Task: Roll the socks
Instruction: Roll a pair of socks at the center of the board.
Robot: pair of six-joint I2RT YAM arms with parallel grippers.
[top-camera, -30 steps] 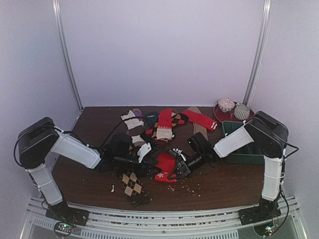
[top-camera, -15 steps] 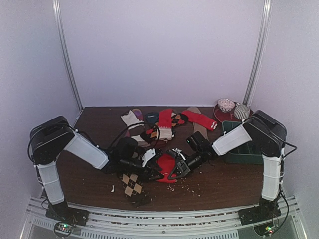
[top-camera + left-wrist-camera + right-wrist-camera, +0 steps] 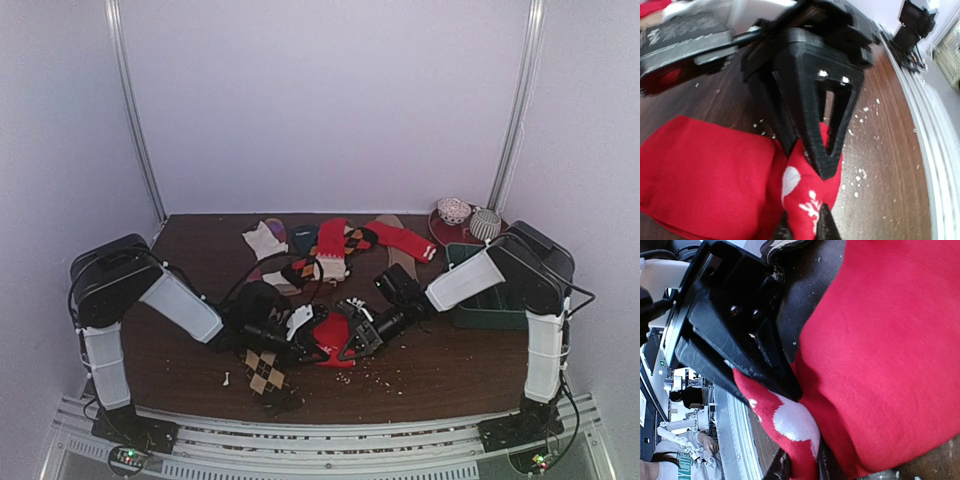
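Pale purple walls (image 3: 320,100) stand round a dark brown wooden tabletop (image 3: 190,250). From my seat far away I see both arms bent in to the middle. Between them lies the red cloth sock with white snowflake marks (image 3: 333,328), on the wood a bit in front of the heap of other socks (image 3: 320,248) at the back.

My left pincer (image 3: 824,192) is pinching a raised fold of that red sock. In the left wrist view the red cloth sits squeezed between the two black fingers (image 3: 810,100). My right pincer (image 3: 801,430) is pinching the same sock from the other side, with a red fold and a white patch caught in it. The two pincers are very near each other.

The dark brown argyle sock with tan diamonds (image 3: 265,370) lies just in front of the left pincer, near the front edge, and nothing holds it. Small white crumbs (image 3: 372,378) dot the wood near the red sock. A dark green bin (image 3: 482,312) sits on the right, behind the right arm. Behind it is a red plate (image 3: 447,235) with two small patterned bowls (image 3: 453,210).
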